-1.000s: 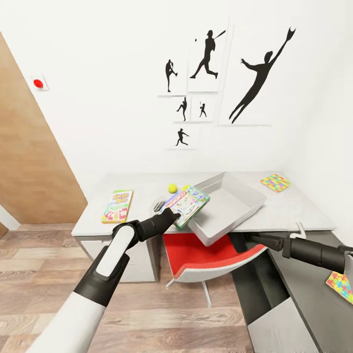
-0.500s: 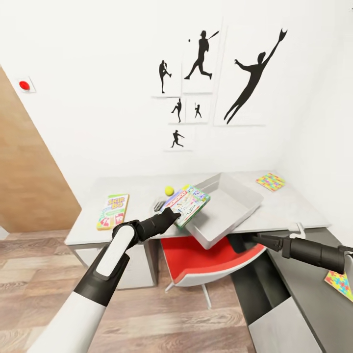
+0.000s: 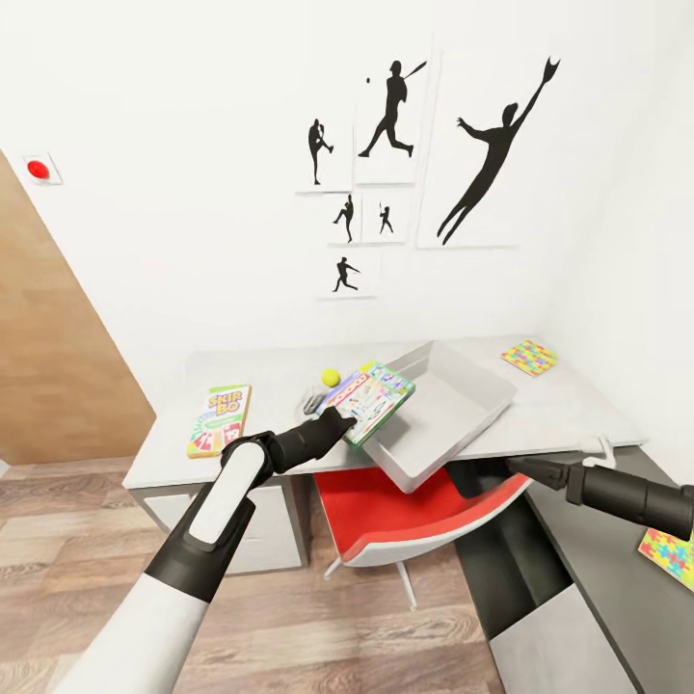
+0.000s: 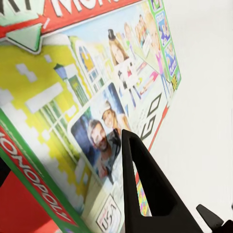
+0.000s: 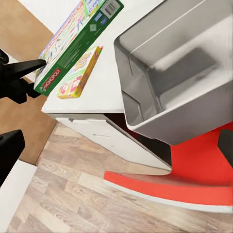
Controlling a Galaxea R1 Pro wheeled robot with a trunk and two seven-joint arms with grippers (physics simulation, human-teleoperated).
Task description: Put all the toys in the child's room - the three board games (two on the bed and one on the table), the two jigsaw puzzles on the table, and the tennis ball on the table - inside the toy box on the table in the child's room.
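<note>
My left gripper (image 3: 337,420) is shut on a corner of a green-edged Monopoly board game (image 3: 369,399), held tilted just left of the toy box (image 3: 453,414). In the left wrist view one finger (image 4: 145,189) lies across the game's cover (image 4: 87,97). The grey toy box sits tipped, overhanging the table's (image 3: 270,371) front edge. The Skip-Bo board game (image 3: 219,419), the tennis ball (image 3: 331,377) and one jigsaw puzzle (image 3: 528,358) lie on the table. My right gripper (image 3: 525,469) hovers open below the box's right corner, empty. The right wrist view shows the toy box (image 5: 179,73) and the Monopoly game (image 5: 77,51).
A red chair (image 3: 405,516) stands under the overhanging box. A dark grey side cabinet (image 3: 588,588) at the right carries a second jigsaw puzzle (image 3: 668,557). A wooden door (image 3: 48,366) is at the left, and wood-plank floor (image 3: 96,520) lies before the table.
The head camera has turned, so the whole scene has slid left. My right gripper has drawn back a little to the right. The left gripper still holds the Monopoly game in place.
</note>
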